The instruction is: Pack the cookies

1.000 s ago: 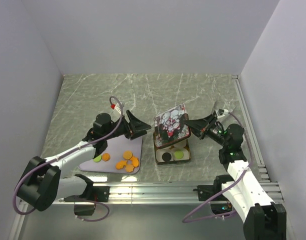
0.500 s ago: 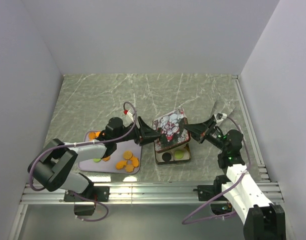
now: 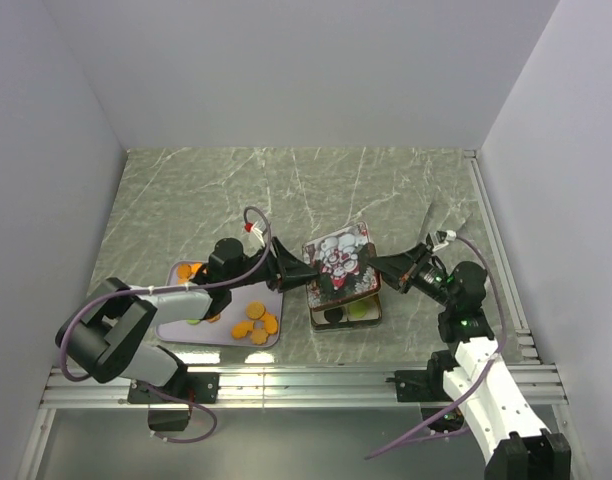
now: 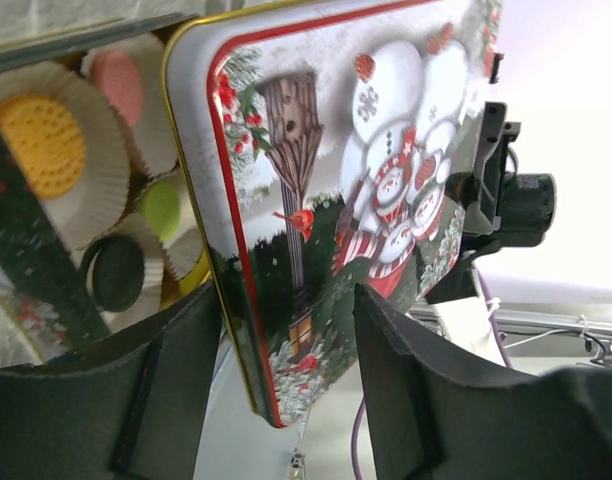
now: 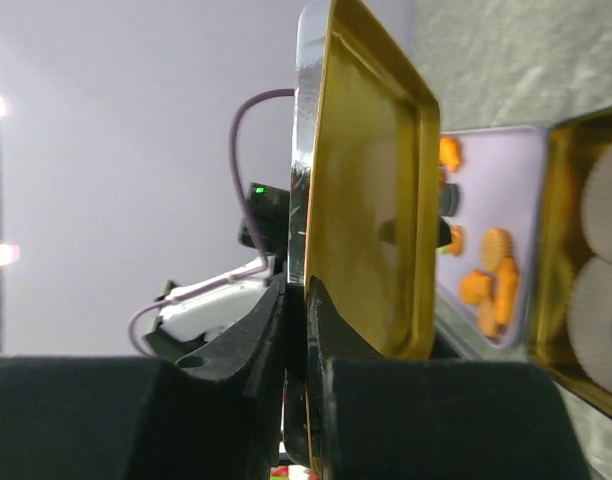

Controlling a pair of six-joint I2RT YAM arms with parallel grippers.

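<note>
Same build both sides: left arm (image 3: 151, 298) and right arm (image 3: 486, 375) have white link shells and black joint housings. Biggest black housing sits at 8 o'clock in top view. Mauve left cable (image 5: 236, 135) loops off the arm, with a red-white plug (image 3: 249, 227) at the wrist. Right cable (image 4: 354, 440) is the same mauve. Green LED (image 3: 464, 322) lit on right arm, and one at 11 o'clock in right wrist view. Left gripper (image 4: 286, 300): thick matte-black fingers, rough edges. Right gripper (image 5: 294, 295): black, tapered.
</note>
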